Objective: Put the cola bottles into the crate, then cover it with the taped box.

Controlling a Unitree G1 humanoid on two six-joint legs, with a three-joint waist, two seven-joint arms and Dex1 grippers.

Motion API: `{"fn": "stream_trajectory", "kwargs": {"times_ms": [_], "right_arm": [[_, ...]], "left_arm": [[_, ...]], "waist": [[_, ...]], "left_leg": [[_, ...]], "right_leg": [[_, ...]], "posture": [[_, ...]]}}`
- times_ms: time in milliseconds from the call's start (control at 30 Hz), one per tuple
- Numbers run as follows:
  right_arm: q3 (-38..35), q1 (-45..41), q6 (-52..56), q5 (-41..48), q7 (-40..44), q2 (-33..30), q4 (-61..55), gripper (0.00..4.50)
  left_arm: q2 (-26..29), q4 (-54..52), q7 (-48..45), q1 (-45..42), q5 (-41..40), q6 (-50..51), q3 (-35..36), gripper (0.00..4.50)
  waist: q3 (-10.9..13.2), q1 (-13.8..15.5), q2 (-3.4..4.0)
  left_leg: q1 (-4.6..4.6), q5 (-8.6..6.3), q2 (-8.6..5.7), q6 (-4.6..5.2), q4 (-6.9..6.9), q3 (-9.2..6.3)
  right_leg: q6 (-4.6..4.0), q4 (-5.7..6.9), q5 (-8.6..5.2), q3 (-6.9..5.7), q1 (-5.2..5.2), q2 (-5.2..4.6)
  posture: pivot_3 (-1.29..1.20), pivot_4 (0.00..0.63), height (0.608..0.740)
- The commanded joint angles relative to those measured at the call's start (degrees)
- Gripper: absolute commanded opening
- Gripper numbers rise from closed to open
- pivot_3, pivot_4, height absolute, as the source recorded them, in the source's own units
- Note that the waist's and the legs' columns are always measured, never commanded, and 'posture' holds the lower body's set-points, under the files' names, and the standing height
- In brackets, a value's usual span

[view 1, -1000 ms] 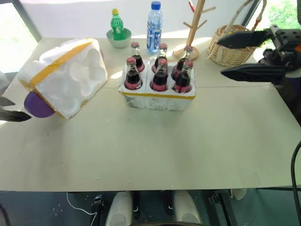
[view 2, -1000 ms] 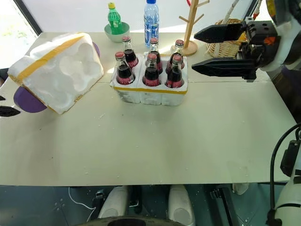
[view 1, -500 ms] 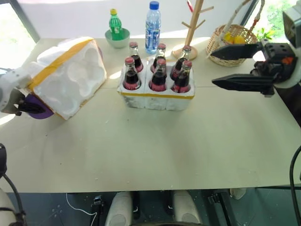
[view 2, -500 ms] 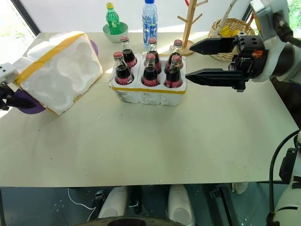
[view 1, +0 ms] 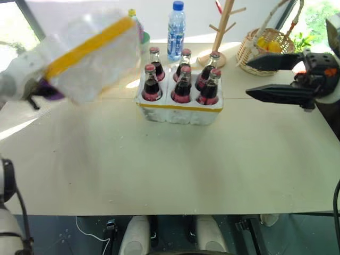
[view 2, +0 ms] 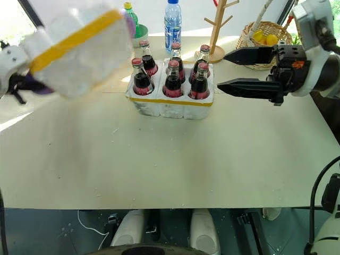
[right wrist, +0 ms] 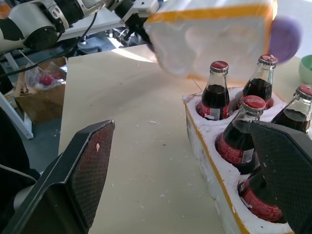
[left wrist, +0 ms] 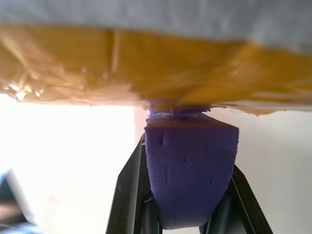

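Hanging clear of the table (view 1: pixel 175 159) in the head views, the box (view 1: pixel 90 56) is seen as a blurred block of rough white foam crossed by one yellow tape band. It is held from its outer end by the left gripper (view 1: pixel 37 90), whose fingers are clamped on a purple round piece (view 1: pixel 50 91). The left arm reaches in from the side, its gripper slanting downward. Just beyond the box's inner end stands the crate (view 1: pixel 179 109), a low foam tray with a yellow band, carrying six cola bottles (view 1: pixel 182 85) in two rows of three, all upright with red caps. The right gripper (view 1: pixel 273 77) is held level to the right of the crate, pointing toward it, its two black fingers spread wide with nothing between them. Behind the crate stand one blue-capped water bottle (view 1: pixel 176 31), a wooden rack (view 1: pixel 220 32) and a wicker basket (view 1: pixel 264 49).

In the left wrist view, the purple piece (left wrist: pixel 191 170), smooth and tapered, is pinched between both fingers (left wrist: pixel 127 195), directly under the crinkled yellow tape (left wrist: pixel 146 68).

In the right wrist view, two textured pads (right wrist: pixel 85 170) stand far apart; between them lie the crate's near wells, with the box (right wrist: pixel 209 39) hanging past them.
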Motion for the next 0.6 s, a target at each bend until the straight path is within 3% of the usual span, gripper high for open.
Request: {"fn": "stream_trajectory", "kwargs": {"times_ms": [33, 167, 500, 600], "right_arm": [[-4.0, 0.9, 1.1, 2.4, -1.3, -1.5, -2.4, 4.5], [-5.8, 2.9, 2.0, 3.6, -2.9, -1.6, -3.6, 4.5], [-9.5, 6.9, 3.7, 7.1, -7.8, -1.1, -6.1, 4.5], [-10.1, 7.5, 3.9, 8.0, -9.3, -0.9, -6.6, 4.5]], "left_arm": [[-1.6, -5.4, 12.5, -4.6, 3.0, -10.4, 1.9, 0.26], [-6.3, -9.6, 19.6, -6.9, 7.8, -17.9, -1.4, 0.26], [-16.0, -22.8, 26.7, -2.4, 18.7, -15.5, -7.5, 0.26], [-16.4, -22.9, 29.3, -2.3, 22.9, -17.4, -9.4, 0.26]], "waist": [[0.0, 0.2, -0.01], [0.0, 0.4, -0.01], [0.0, 0.3, 0.0], [0.0, 0.3, 0.0]], "left_leg": [[0.0, 0.0, 0.0, -0.01, 0.07, 0.02], [-0.01, -0.03, 0.0, 0.06, 0.26, 0.08], [0.0, -0.09, 0.04, 0.16, 0.62, 0.11], [0.0, -0.09, 0.06, 0.16, 0.62, 0.1]], "right_leg": [[0.0, 0.05, 0.0, 0.0, 0.0, 0.0], [0.0, 0.13, 0.0, -0.02, 0.02, 0.01], [0.01, 0.22, -0.01, 0.02, 0.05, 0.07], [0.01, 0.22, -0.01, 0.02, 0.05, 0.13]], "posture": [[0.0, 0.15, 0.74], [0.0, 0.15, 0.74], [0.0, 0.15, 0.74], [0.0, 0.15, 0.74]]}}
